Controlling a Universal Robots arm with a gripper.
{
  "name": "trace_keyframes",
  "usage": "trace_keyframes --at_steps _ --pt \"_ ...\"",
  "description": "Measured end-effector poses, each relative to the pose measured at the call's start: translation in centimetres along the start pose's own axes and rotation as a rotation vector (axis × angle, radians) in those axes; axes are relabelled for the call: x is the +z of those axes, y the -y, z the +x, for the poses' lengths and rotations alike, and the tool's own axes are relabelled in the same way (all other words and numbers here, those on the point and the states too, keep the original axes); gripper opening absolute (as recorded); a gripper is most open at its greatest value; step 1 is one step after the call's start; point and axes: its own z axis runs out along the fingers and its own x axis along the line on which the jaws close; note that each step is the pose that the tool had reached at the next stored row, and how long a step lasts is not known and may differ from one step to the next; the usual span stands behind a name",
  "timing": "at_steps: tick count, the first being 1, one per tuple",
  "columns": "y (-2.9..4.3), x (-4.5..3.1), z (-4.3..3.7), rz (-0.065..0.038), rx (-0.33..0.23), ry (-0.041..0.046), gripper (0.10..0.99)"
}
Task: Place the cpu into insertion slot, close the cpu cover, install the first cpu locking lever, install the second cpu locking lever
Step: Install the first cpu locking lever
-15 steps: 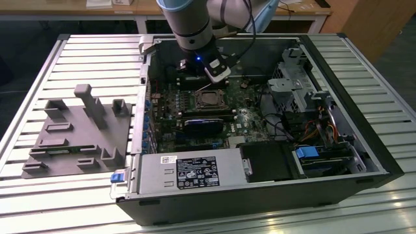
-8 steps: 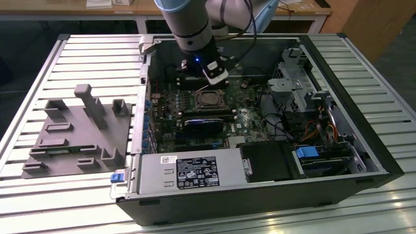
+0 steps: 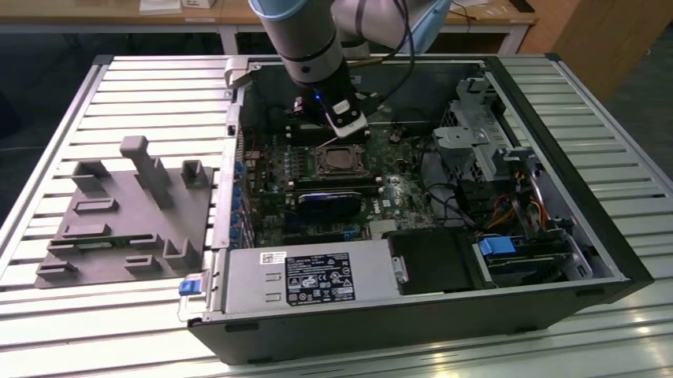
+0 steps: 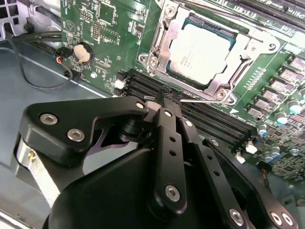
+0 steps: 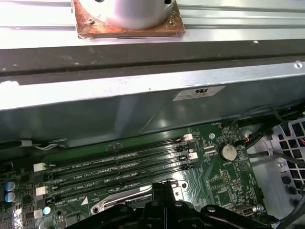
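On the exterior view's left, a grey moulded fixture [image 3: 116,213] lies on the slatted metal table [image 3: 63,94]. Just beside it, towards the centre, stands the open computer case [image 3: 421,331], with a silver power supply [image 3: 315,279] along its lower edge and the green motherboard [image 3: 273,189] above that.

The arm [image 3: 305,39] comes down from the upper centre of the frame. Its gripper [image 3: 339,142] hangs low over the board, at the upper edge of the insertion slot [image 3: 358,164].

In the second wrist view the cpu [image 4: 202,50] sits flat in the socket, its silvery top showing through the window of the cpu cover [image 4: 164,47], which lies down around it. The gripper's [image 4: 165,91] fingers are pressed together into one narrow tip over the long black memory slots [image 4: 209,119]. It is just beside the free end of a thin silver locking lever [image 4: 202,100] that runs along the socket's near side. Whether tip and lever touch, I cannot tell.

In the first wrist view the tip [image 5: 162,187] is likewise drawn together, with a coin battery [image 5: 227,151] near.

On the exterior view's right, a metal drive cage [image 3: 484,142] and bundled cables [image 3: 515,209] fill the case.
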Motion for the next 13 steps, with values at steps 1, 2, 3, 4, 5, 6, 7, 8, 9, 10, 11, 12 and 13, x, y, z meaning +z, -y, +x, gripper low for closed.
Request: trace_keyframes --at_steps 1,2,3,4,5,6,7,8,9,10,11,12,13 --pt "-0.05 0.06 0.03 0.001 0.002 0.0008 0.106" --pt "-0.11 0.12 0.06 0.002 0.003 0.0013 0.106" --pt "-0.16 0.18 0.09 0.003 0.004 0.0018 0.106" --pt "-0.22 0.24 0.12 0.004 0.005 0.0023 0.106" --pt "-0.28 0.30 0.15 0.005 0.005 0.0026 0.106" --pt "-0.34 0.37 0.18 0.006 0.006 0.0029 0.106" --pt "-0.39 0.42 0.21 0.006 0.006 0.0032 0.106" --pt "-0.45 0.47 0.24 0.007 0.006 0.0035 0.106" --pt "-0.52 0.53 0.27 0.008 0.006 0.0037 0.106" --pt "-0.59 0.60 0.31 0.008 0.006 0.0037 0.106" --pt "-0.66 0.65 0.34 0.008 0.006 0.0039 0.106" --pt "-0.73 0.71 0.37 0.009 0.006 0.0040 0.106" --pt "-0.80 0.77 0.40 0.009 0.006 0.0041 0.106"
